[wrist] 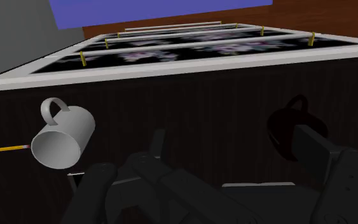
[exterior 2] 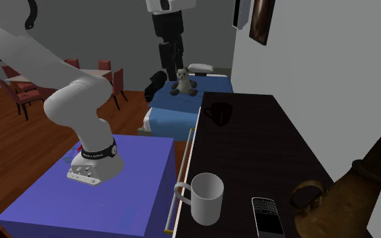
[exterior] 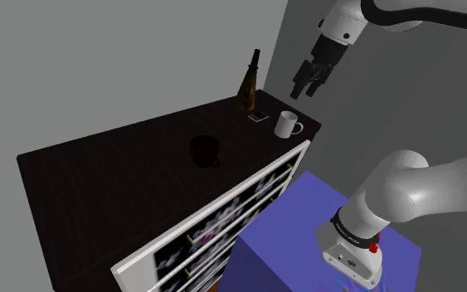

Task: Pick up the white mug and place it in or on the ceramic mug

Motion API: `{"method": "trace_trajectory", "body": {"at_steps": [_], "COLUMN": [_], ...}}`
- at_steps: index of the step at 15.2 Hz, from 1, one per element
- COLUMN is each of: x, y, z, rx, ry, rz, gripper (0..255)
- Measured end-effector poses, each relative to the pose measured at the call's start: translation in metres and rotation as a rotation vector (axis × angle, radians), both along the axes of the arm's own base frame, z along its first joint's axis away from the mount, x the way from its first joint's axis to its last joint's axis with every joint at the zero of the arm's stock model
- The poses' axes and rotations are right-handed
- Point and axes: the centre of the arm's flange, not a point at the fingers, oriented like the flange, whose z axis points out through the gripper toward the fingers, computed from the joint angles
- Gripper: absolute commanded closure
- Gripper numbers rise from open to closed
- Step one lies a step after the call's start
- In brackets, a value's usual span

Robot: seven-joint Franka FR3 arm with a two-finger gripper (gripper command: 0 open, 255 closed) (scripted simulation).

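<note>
**A:** Reading the shoulder view from the left, what do we have on the bench [exterior: 99, 170]?

**B:** First the dark ceramic mug [exterior: 205, 151], near the middle of the frame. Right of centre stands the white mug [exterior: 288, 124], upright near the bench's front edge, with its handle turned toward the frame's right. The two mugs are well apart. A phone [exterior: 259, 116] lies just beside the white mug, and a bottle [exterior: 250, 83] stands behind that.

**A:** And the step in hand?

**B:** We judge it to be the approach. The pincer [exterior: 308, 80] hangs in the upper right of the frame, above the white mug and clear of it.

**A:** How do we do it well?

**B:** We should come down so the fingers straddle one wall of the mug, on the side away from the handle. We keep off the phone and bottle, and close only once the wall sits between the fingers.

**A:** The pincer itself?

**B:** Its fingers stand apart, with an open gap between them. They hold nothing and touch nothing.
</note>
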Motion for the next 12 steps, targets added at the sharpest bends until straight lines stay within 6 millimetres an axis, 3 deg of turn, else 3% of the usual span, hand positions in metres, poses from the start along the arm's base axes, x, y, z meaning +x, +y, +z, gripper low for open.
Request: {"method": "trace_trajectory", "body": {"at_steps": [4, 12], "x": [0.011, 0.047], "y": [-0.019, -0.095], "z": [-0.017, -0.072], "rx": [-0.009, -0.045], "ry": [0.011, 0.052], "rz": [0.014, 0.069], "gripper": [0, 0]}}
